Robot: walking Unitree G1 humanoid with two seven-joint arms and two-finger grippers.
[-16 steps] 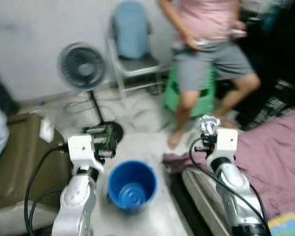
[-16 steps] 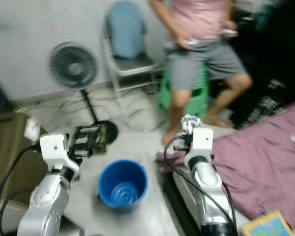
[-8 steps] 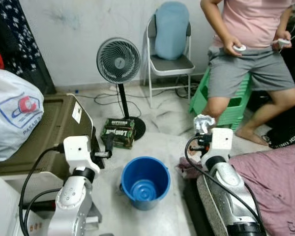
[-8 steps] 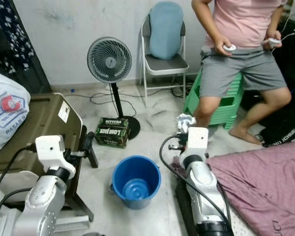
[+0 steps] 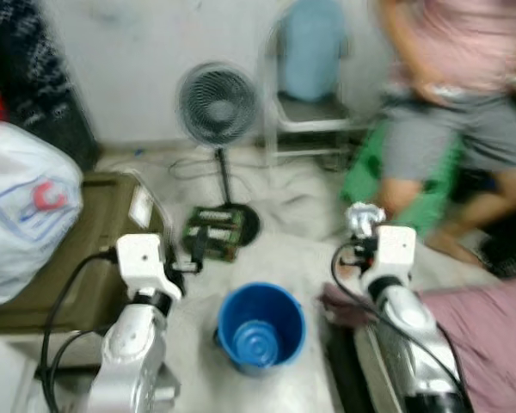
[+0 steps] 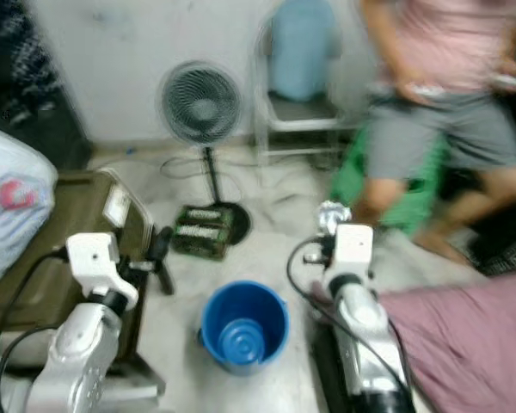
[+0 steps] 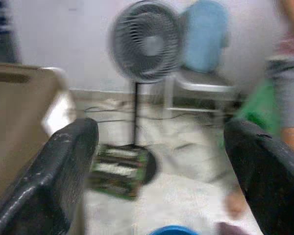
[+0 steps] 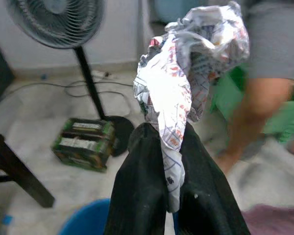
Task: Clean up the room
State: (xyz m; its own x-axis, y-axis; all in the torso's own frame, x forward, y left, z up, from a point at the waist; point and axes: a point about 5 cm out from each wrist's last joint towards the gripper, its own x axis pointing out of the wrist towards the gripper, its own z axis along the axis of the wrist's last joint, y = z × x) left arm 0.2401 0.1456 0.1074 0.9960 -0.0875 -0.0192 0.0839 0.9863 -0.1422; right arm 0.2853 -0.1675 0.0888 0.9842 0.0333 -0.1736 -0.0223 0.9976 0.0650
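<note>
My right gripper (image 8: pixel 171 147) is shut on a crumpled wad of printed paper (image 8: pixel 191 63), held up at chest height to the right of a blue bucket (image 5: pixel 232 320). The wad (image 5: pixel 362 218) sticks up above the white wrist. The bucket stands on the floor between my two arms, and a round blue shape lies in its bottom. My left gripper (image 7: pixel 161 161) is open with nothing between its fingers. It hovers left of the bucket, beside an olive case (image 5: pixel 60 267). Both eye views are blurred.
A standing fan (image 5: pixel 217 107) and a green carton (image 5: pixel 215 234) at its foot are ahead. Behind are a folding chair (image 5: pixel 314 82) and a person (image 5: pixel 451 103) by a green stool (image 5: pixel 365 172). A white plastic bag (image 5: pixel 21 211) lies on the case. A purple blanket (image 5: pixel 490 327) is at right.
The whole picture has shifted slightly and blurred, so the camera moved. Both arms moved along with it, and the paper wad stays in the right gripper.
</note>
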